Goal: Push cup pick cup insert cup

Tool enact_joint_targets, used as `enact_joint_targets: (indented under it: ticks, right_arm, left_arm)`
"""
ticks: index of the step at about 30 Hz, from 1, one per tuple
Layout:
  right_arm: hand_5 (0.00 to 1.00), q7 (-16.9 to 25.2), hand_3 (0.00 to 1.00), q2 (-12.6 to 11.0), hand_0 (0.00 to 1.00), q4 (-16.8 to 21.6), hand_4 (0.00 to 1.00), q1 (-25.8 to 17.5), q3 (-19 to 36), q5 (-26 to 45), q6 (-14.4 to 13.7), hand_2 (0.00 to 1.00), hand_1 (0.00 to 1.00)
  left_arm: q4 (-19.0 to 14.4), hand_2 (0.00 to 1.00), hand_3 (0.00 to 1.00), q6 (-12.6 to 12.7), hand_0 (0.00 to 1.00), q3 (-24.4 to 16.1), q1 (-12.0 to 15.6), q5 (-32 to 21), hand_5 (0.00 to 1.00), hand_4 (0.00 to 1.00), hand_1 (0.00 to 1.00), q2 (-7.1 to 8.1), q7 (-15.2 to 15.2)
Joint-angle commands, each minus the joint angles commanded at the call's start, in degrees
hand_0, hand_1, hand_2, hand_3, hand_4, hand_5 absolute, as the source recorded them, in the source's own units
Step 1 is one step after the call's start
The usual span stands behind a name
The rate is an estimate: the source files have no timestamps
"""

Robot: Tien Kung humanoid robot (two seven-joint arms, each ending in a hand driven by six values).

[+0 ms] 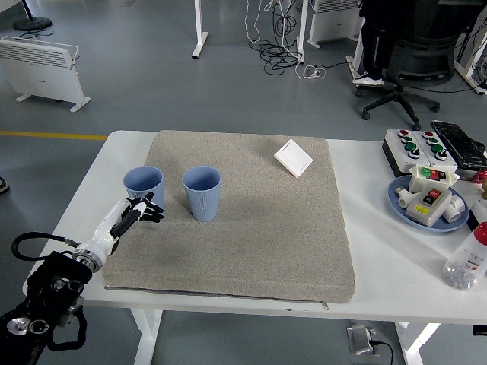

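The left hand, fingers spread and holding nothing, touches the left cup at its near side. A second cup (same blue) stands just to the right on the grey mat.

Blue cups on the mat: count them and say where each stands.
2. The left cup stands upright at the mat's left edge, by the left hand; the right cup stands upright just beside it.
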Motion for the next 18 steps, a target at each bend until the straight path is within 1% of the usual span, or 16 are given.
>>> enact_joint_targets:
  ticks: [8, 18]
  right_arm:
    - [0.439, 0.02, 0.559, -0.03, 0.751, 0.00, 0.070, 0.16, -0.19, 0.17, -0.01, 0.629, 0.625]
    - [0.440, -0.10, 0.559, -0.02, 0.752, 0.00, 0.069, 0.32, -0.23, -0.07, 0.04, 0.629, 0.625]
  left_arm:
    - [3.40, 0.505, 0.478, 0.08, 0.722, 0.73, -1.85, 0.30, 0.998, 0.621, 0.550, -0.09, -0.75]
    - [5.11, 0.500, 0.477, 0.23, 0.721, 1.53, -3.23, 1.74, 0.998, 0.619, 0.547, -0.28, -1.35]
